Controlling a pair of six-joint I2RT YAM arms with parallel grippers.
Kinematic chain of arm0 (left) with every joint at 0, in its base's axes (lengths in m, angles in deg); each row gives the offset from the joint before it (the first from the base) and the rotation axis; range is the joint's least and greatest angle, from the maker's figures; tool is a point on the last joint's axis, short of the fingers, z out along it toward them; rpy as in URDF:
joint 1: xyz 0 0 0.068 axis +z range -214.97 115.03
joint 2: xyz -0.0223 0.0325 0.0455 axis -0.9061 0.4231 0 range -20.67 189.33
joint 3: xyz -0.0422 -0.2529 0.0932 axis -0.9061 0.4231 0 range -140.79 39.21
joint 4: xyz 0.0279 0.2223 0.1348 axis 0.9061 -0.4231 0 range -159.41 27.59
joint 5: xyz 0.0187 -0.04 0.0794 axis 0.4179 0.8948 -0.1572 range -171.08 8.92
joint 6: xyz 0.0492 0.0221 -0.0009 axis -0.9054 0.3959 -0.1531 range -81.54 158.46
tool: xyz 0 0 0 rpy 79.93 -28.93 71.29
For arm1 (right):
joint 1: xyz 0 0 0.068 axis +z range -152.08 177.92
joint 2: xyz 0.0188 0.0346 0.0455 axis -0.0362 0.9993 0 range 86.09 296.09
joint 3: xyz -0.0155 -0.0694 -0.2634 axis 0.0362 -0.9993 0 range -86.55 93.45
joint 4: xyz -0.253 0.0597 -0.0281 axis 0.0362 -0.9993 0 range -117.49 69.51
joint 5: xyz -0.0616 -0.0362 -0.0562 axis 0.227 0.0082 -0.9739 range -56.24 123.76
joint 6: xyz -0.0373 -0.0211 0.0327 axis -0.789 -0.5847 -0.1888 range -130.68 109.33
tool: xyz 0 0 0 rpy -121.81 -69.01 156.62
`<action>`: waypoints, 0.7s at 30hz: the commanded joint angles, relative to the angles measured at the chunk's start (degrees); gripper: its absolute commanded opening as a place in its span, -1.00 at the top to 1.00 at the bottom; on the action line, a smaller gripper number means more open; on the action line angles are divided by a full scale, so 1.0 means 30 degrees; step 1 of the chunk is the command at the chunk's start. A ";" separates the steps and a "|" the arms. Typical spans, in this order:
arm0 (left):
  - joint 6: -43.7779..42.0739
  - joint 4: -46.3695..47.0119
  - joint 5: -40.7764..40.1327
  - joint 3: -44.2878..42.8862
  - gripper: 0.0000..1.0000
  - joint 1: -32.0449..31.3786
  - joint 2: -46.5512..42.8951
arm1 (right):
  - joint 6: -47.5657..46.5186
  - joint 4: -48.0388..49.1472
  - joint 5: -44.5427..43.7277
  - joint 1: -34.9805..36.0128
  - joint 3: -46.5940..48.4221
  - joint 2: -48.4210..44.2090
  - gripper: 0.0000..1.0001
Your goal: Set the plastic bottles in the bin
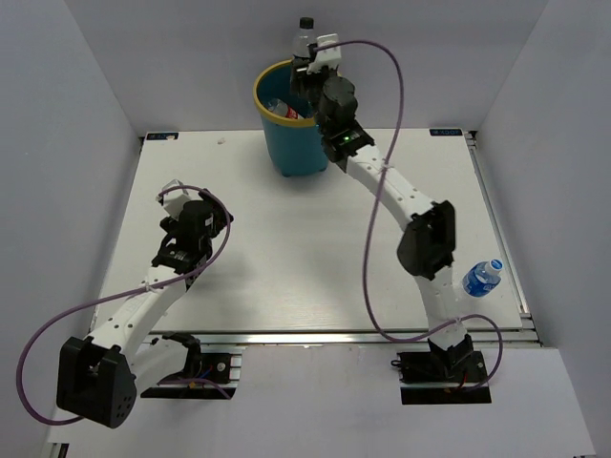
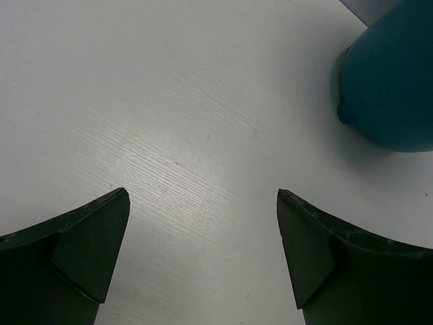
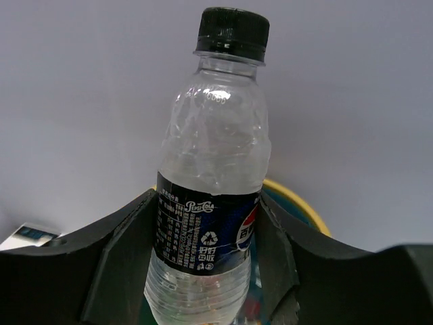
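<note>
The desk carries the bin. Just above the bin's rim, the right claw is clamped on the upright dark-label bottle. The left claw hangs well apart from the bin, jaws spread. The blue-label bottle lies farther still.

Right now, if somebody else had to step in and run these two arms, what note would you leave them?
Right claw: shut on the dark-label bottle, holding it upright over the bin.
Left claw: open and empty, over bare table.
Done: a red-label bottle lies inside the bin; anything else in there is hidden.
Left: release the held bottle into the bin, then fetch the blue-label bottle lying at the table's near right edge.
</note>
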 commanded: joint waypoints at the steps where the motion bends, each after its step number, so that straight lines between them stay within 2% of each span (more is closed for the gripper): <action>1: -0.0086 0.0132 -0.0080 -0.0657 -0.96 0.0170 0.0116 | -0.3042 0.1057 -0.1126 -0.0041 0.3937 0.2829 0.22; 3: -0.0116 0.0016 0.0066 -0.0745 -0.96 0.0228 0.0262 | -0.3481 0.2818 -0.0952 -0.0071 0.4616 0.4151 -0.01; 4: -0.0116 -0.0072 0.0154 -0.0832 -0.96 0.0258 0.0292 | -0.3455 0.3054 -0.1008 -0.0100 0.4647 0.4357 -0.45; 5: -0.0116 -0.0101 0.0155 -0.0862 -0.96 0.0258 0.0292 | -0.3396 0.3056 -0.0835 -0.0129 0.4560 0.4446 -0.71; 6: -0.0116 -0.0131 0.0155 -0.0862 -0.96 0.0258 0.0292 | -0.3280 0.2969 -0.0340 -0.0187 0.4472 0.4389 -0.79; 15: -0.0116 -0.0101 0.0447 -0.0920 -0.96 0.0258 -0.0264 | -0.3396 0.0277 0.0749 -0.0686 0.4123 0.1200 -0.79; 18: -0.0321 -0.0190 0.0972 -0.1242 -0.96 0.0287 -0.0352 | -0.3688 -0.2500 0.0080 -0.0715 0.3420 -0.0967 -0.79; 19: -0.0379 -0.0103 0.1207 -0.1272 -0.96 0.0258 -0.0382 | -0.3892 -0.4946 -0.0186 -0.0715 0.3126 -0.1553 -0.79; 21: -0.0788 0.0336 0.1792 -0.1244 -0.96 0.0258 -0.0353 | -0.4334 -0.7740 -0.0887 -0.0773 0.1755 -0.3835 -0.79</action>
